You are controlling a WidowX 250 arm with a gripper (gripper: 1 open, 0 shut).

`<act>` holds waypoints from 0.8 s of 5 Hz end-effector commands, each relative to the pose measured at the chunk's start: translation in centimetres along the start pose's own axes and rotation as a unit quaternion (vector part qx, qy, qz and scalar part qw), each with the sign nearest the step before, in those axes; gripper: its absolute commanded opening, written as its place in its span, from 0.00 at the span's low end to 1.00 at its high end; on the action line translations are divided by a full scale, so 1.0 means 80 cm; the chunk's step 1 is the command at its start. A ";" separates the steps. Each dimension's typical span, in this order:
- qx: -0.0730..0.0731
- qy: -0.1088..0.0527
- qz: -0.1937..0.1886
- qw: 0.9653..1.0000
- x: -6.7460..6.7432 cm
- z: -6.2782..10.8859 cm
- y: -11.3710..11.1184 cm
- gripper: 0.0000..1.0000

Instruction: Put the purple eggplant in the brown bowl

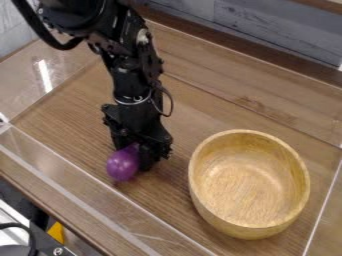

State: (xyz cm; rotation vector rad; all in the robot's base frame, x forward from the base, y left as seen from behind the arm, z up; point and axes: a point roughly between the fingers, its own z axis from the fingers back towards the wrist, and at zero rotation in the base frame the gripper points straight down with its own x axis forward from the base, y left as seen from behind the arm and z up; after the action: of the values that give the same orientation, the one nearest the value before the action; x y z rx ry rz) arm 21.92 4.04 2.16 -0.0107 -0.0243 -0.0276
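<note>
The purple eggplant [122,166] lies on the wooden table, left of the brown bowl [249,183]. My gripper [138,152] reaches straight down from the black arm and is shut on the eggplant's upper right end. Most of the purple body sticks out to the lower left of the fingers. The fingertips themselves are hard to make out against the dark gripper body. The bowl is empty and stands about a hand's width to the right of the gripper.
A clear plastic wall [80,215] runs along the table's front and left edges. A grey-blue panel [267,25] stands behind the table at the back. Bare wood lies between the gripper and the bowl.
</note>
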 end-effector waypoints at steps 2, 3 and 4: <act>0.003 -0.021 0.001 1.000 0.010 0.023 -0.003 0.00; 0.001 -0.019 0.002 1.000 0.010 0.029 -0.005 0.00; 0.000 -0.018 0.003 1.000 0.010 0.033 -0.006 0.00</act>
State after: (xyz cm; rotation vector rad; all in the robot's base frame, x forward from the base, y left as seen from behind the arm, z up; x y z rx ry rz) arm 21.55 3.42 3.56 -0.0249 0.0028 -0.0243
